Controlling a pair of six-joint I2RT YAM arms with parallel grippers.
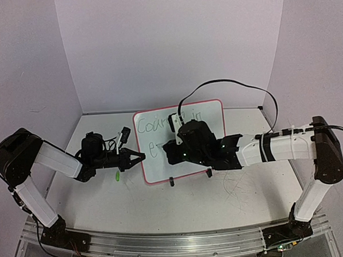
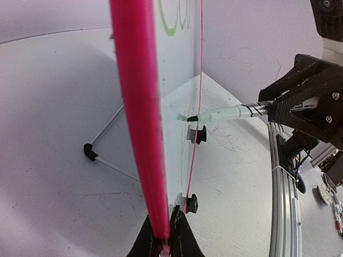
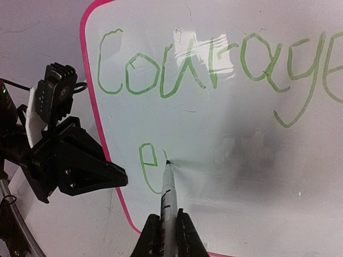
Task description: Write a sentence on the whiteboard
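Top view: the whiteboard [image 1: 156, 166] stands mid-frame on the tabletop [image 1: 164, 209]. Left wrist: the left gripper [image 2: 162, 238] jaws pinch its pink rim, bottom centre. Right wrist: the right gripper [image 3: 163, 227] jaws clamp a marker [image 3: 167, 193], its tip touching the board beside the "e" of the sentence [image 3: 213, 67].

The counter [image 1: 181, 211] is lit evenly and softly from above. A white glare patch [image 3: 206, 53] and a grey shadow are shown on the whiteboard [image 3: 241, 144]. Its rim [image 2: 138, 107] is rendered blurred in the left wrist view.
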